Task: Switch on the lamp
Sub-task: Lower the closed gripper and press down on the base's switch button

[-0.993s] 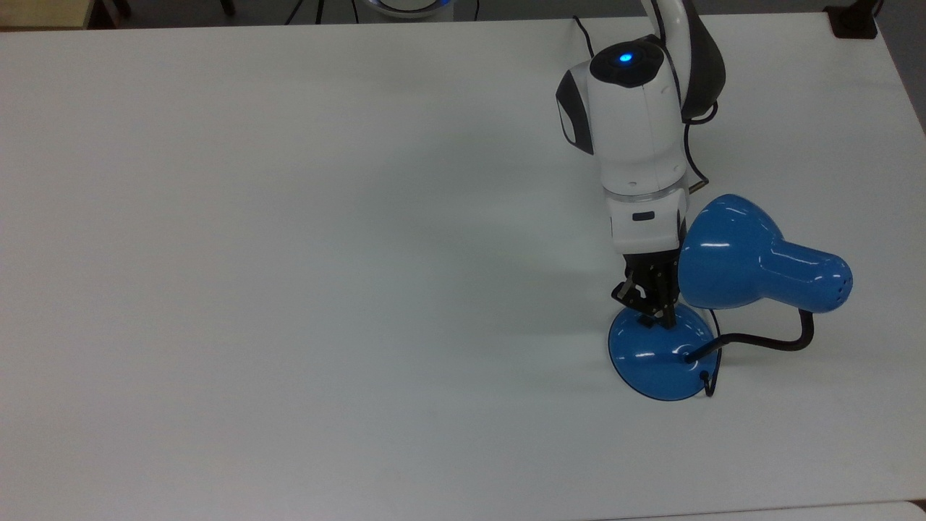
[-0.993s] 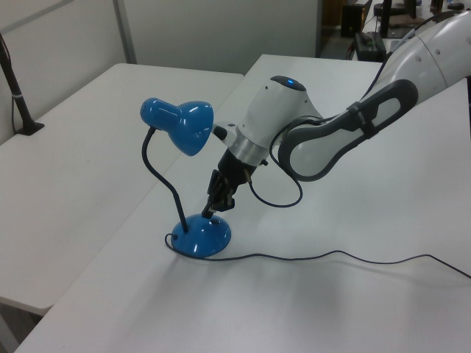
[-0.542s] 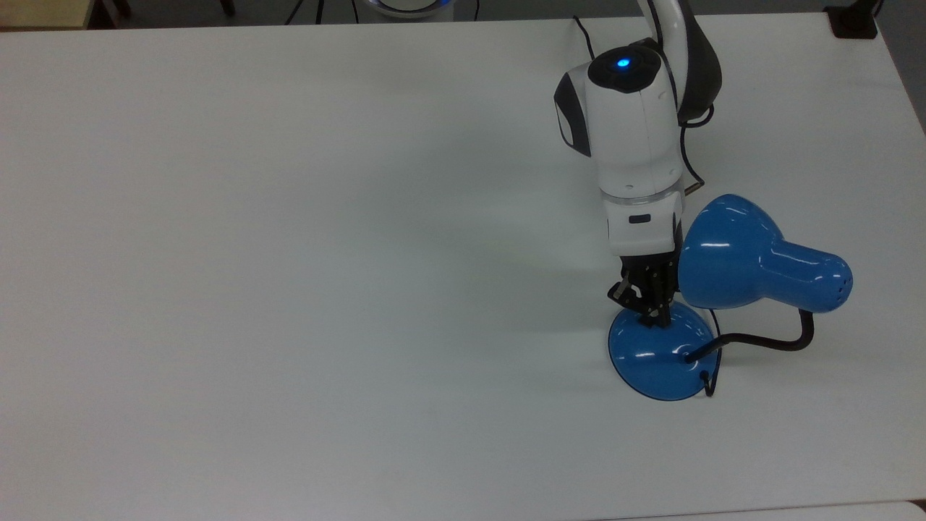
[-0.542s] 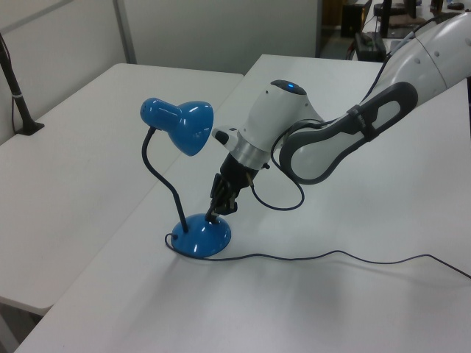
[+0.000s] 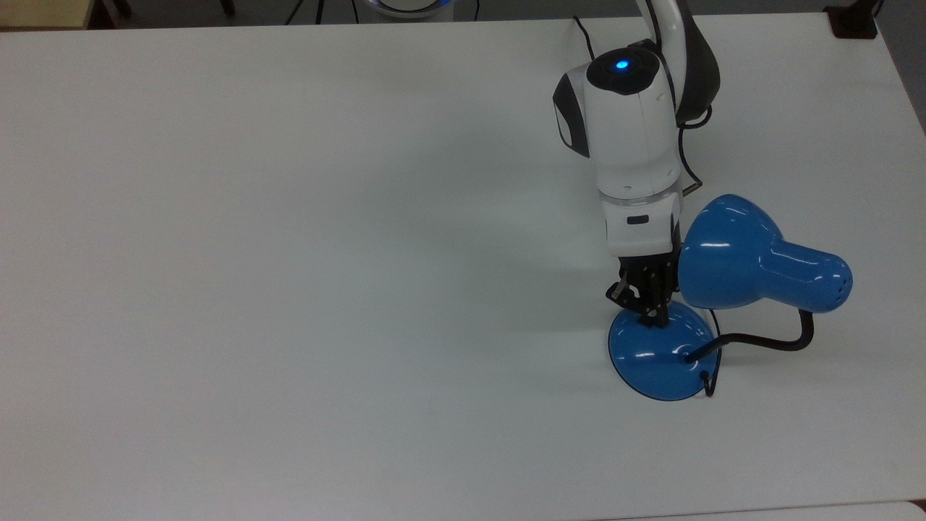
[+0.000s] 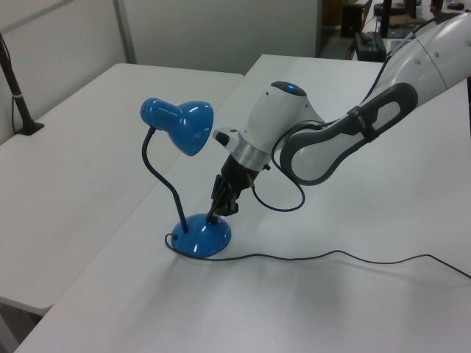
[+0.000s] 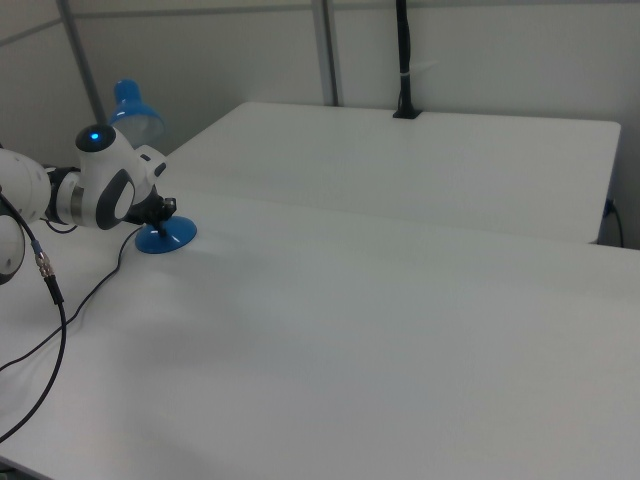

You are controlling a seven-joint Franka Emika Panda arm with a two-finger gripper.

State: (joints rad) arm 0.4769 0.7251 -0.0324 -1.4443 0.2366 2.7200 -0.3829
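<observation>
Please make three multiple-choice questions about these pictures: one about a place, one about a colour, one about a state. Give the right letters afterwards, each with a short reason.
1. Where is the gripper tip?
A. On the lamp's round base
B. Inside the shade
C. On the bare table far from the lamp

2. What colour are the lamp's shade and base?
A. Red
B. Blue
C. Yellow

3. How does the lamp stand?
A. Tipped over on its side
B. Lifted off the table
C. Upright, with its base flat on the table

Answers:
1. A: in the top view the gripper reaches down onto the upper edge of the base, beside the shade.
2. B: the lamp is glossy blue, with a black gooseneck.
3. C: in the left view the base rests flat on the white table, and the neck rises from it.
</observation>
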